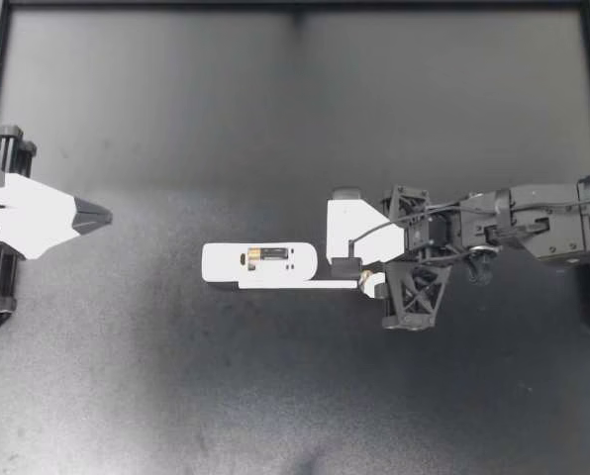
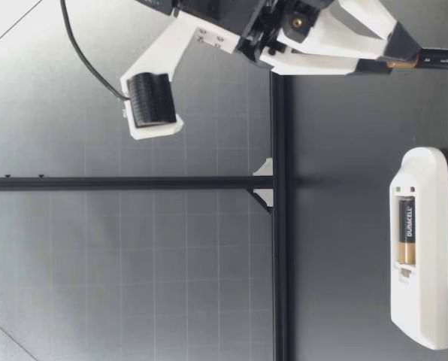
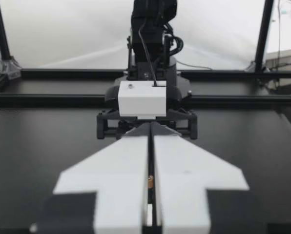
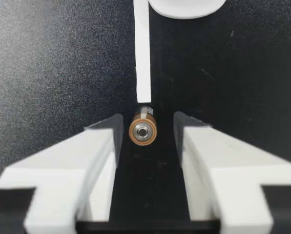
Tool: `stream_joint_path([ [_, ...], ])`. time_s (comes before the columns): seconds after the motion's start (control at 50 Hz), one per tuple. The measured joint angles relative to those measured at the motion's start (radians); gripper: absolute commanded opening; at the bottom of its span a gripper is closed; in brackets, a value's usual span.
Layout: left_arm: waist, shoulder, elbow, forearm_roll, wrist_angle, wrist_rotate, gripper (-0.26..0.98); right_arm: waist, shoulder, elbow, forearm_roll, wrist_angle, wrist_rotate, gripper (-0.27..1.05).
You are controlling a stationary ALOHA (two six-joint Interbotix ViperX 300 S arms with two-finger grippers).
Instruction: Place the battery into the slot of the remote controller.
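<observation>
Copper-ended, the loose battery (image 4: 143, 130) stands on end on the table (image 1: 176, 119) between your right gripper (image 1: 360, 275)'s spread fingers, touching neither. Stiff, smooth, likely to topple: pinch across its middle. The remote (image 1: 226, 265), just beyond, holds a seated cell (image 1: 266, 255). Your left gripper (image 1: 95, 216) is pressed together, well apart.

Dark table (image 1: 176, 119); black frame rail (image 2: 279, 286) bordering it.

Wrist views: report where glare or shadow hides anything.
Right wrist view: even light; the battery shows plainly inside my open right pincer, with a glint on its end and deep shadow on the table under it. Left wrist view: the backdrop glares white, so my right arm reads as a dark silhouette, its details lost.
</observation>
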Motion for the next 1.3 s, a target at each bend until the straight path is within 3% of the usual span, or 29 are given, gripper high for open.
stream_joint_path([
  [0.2, 0.000, 0.000, 0.000, 0.000, 0.000, 0.000, -0.15, -0.002, 0.008, 0.000, 0.000, 0.000, 0.000, 0.37],
  [0.66, 0.000, 0.000, 0.003, 0.000, 0.003, 0.003, -0.15, 0.006, 0.012, -0.006, 0.000, 0.002, -0.003, 0.02],
  [0.86, 0.003, 0.067, 0.000, 0.000, 0.114, -0.006, -0.15, 0.008, -0.069, -0.002, 0.000, -0.021, -0.003, 0.00],
  [1.06, 0.035, 0.236, -0.063, -0.005, 0.267, -0.009, -0.15, 0.008, -0.149, 0.089, -0.002, -0.351, 0.003, 0.00],
  [1.2, 0.054, 0.371, -0.123, -0.005, 0.354, -0.009, -0.15, 0.003, -0.126, 0.163, 0.000, -0.729, 0.003, -0.01],
  [1.3, 0.069, 0.459, -0.161, -0.005, 0.402, -0.008, -0.15, -0.009, -0.072, 0.170, 0.008, -0.891, 0.005, -0.01],
])
